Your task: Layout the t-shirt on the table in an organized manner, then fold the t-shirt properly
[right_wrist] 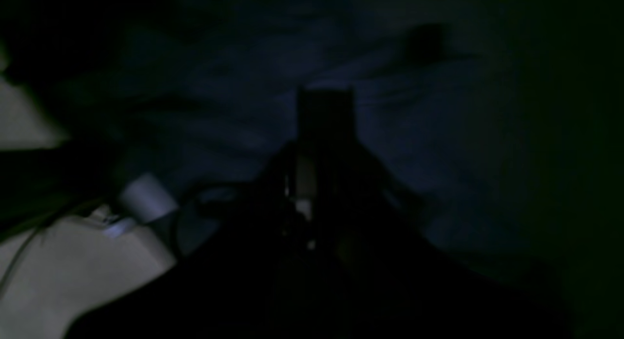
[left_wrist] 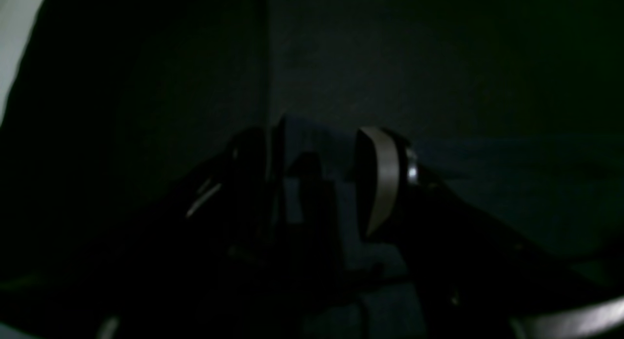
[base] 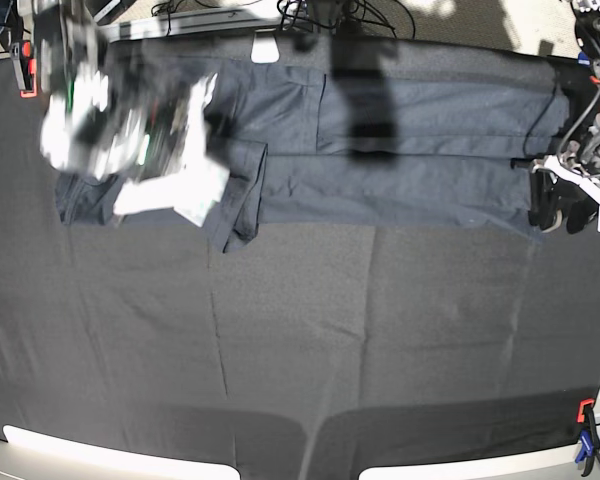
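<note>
Black creased cloth counter (base: 310, 340) fills my base view; I see the dark navy-grey cotton t-shirt (base: 400, 150) spread toward twelve o'clock. Right fingers (right_wrist: 324, 102) clenched at its ten o'clock end, left fingers (left_wrist: 321, 178) released at three.

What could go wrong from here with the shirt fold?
The right gripper is shut over the t-shirt near its bunched sleeve end; it may pinch several layers and drag the fold crooked. The left gripper stands open at the opposite end, so that side is unanchored and could slide on the table.
</note>
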You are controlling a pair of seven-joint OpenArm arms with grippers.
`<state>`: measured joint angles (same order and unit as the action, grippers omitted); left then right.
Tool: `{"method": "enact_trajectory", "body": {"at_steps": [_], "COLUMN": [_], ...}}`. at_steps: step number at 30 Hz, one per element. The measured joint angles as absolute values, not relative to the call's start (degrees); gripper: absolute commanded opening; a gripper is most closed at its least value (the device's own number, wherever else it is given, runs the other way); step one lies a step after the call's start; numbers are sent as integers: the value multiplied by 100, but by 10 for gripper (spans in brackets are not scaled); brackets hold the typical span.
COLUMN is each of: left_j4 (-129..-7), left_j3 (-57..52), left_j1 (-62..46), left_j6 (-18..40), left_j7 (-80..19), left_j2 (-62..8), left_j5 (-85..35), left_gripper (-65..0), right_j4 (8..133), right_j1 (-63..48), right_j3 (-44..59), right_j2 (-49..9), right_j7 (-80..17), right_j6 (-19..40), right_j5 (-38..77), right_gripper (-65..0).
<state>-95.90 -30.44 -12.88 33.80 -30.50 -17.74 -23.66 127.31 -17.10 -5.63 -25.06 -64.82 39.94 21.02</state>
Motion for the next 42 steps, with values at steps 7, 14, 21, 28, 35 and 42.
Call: {"method": "enact_trajectory", "body": {"at_steps": [7,14,21,28,35,42], "left_j4": [-9590,-9590,-9590,-9590,-9590,-9590], "left_j3": [-3044,-3044,-3044,-3044,-3044,-3044], "left_j1": [-1282,-1282,-1282,-1284,-1282,-1284], "left_j6": [3280,3280,3277,3277,3277,3277], "left_j7": [-3039,-3026,-3026,-3026,-3026,-3026], "left_j2": [-1778,-1778,-1776,-1776,-1778,-1776], "left_j5": [-2281,-2285,-2285,-2281,-2279,-2265], "left_gripper": [-373,-373,-373,-373,-373,-373], "right_j4": [13008,11609,10449,10392,10392,10392], "right_j1": [-1966,-1258,-469,-475,-478,-478], "right_j3": [-548,-543,-550,-558,-558,-565], "right_j2": [-2510,-2502,-2512,-2740,-2775,-2777], "right_j7": [-5881,-5513,-6504,-6508,-6508,-6508], "right_j6": [4007,4005,3988,3988,3988,3988], "right_j5": [1455,1708,3011,3020,3028,3028], "right_gripper": [-566,-334,-335,-350,-522,-650]}}
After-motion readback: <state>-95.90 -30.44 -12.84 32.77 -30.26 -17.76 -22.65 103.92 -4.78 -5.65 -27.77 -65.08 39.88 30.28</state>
